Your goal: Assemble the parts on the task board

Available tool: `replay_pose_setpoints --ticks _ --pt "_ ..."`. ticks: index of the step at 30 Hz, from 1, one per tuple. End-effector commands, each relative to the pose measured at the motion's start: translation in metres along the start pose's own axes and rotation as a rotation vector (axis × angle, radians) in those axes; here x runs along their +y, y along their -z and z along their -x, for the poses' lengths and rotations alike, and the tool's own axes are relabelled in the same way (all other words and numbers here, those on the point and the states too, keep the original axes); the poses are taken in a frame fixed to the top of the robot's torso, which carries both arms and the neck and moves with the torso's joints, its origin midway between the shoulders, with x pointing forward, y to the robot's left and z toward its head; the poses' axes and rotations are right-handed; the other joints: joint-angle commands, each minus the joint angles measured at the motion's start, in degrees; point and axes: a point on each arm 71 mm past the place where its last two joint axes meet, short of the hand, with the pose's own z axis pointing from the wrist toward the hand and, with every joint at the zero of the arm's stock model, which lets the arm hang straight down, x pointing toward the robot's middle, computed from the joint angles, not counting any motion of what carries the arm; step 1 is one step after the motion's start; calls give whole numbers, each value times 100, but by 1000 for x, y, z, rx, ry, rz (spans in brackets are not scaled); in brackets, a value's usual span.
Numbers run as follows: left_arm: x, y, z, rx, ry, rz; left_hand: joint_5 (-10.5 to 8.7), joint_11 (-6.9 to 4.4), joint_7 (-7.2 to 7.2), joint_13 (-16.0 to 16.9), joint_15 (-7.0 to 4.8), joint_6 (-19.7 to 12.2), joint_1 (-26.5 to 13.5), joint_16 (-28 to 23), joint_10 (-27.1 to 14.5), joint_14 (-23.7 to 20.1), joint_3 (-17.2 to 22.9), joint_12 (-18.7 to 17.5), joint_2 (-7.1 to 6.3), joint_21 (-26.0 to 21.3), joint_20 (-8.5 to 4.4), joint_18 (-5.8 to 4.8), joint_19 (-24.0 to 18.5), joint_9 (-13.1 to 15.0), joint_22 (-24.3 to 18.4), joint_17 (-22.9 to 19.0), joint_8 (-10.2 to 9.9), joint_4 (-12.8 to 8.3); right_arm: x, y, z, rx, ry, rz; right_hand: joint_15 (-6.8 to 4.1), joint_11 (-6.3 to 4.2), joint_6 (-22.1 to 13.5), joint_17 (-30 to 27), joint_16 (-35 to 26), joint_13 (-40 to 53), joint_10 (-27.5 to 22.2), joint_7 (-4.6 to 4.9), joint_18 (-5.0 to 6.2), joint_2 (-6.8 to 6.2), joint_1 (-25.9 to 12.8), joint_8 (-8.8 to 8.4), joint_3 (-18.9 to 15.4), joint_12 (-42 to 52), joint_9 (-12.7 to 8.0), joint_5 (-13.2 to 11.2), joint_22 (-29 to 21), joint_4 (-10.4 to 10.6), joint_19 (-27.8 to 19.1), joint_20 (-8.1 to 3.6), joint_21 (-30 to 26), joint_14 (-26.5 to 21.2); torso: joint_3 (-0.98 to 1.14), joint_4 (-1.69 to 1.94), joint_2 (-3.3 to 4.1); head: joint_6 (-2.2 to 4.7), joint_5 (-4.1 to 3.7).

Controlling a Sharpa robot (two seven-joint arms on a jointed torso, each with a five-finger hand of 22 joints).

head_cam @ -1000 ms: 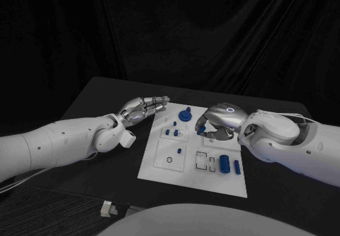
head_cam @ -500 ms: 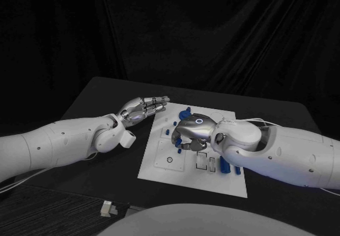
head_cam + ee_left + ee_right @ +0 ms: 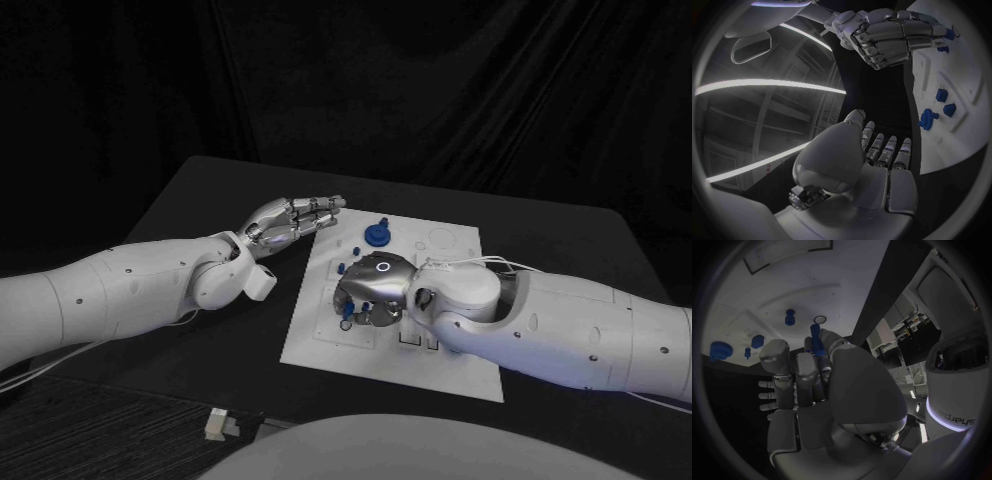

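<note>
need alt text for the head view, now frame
The robot's right hand reaches across the white task board, fingers curled down over its left-middle area. The left hand hovers with fingers extended at the board's far left corner, near a blue knob-shaped part standing on the board.

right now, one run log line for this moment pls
left hand: open, beside task board edge | right hand: pinches blue peg, over board's left half near ring hole | blue knob: standing at board's far end

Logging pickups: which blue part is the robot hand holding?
The slim blue peg pinched in the right robot hand; the other blue parts, like the round blue knob, rest on the white plate.
</note>
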Motion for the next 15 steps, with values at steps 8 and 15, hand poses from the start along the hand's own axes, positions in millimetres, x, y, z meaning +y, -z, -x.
replay_pose_setpoints --ticks 8,15 --pt "-8 -1 -2 5 14 -119 34 -28 6 -3 35 -8 17 30 -15 8 35 -3 -16 8 -5 -92 50 4 -4 8 29 3 3 -5 -11 27 -1 10 17 3 -2 11 -9 5 52 56 -30 2 59 -39 22 13 -4 44 659 -24 -45 -15 -35 -35 1 3 2 0 17" --pt "-8 -1 -2 6 15 -119 34 -28 6 -3 35 -8 17 30 -15 8 35 -3 -16 8 -5 -92 50 4 -4 8 29 3 4 -6 -13 29 -6 11 18 4 -4 3 -15 6 53 58 -29 2 61 -43 26 10 -4 47 658 -28 -47 -14 -36 -38 0 0 -3 0 39"
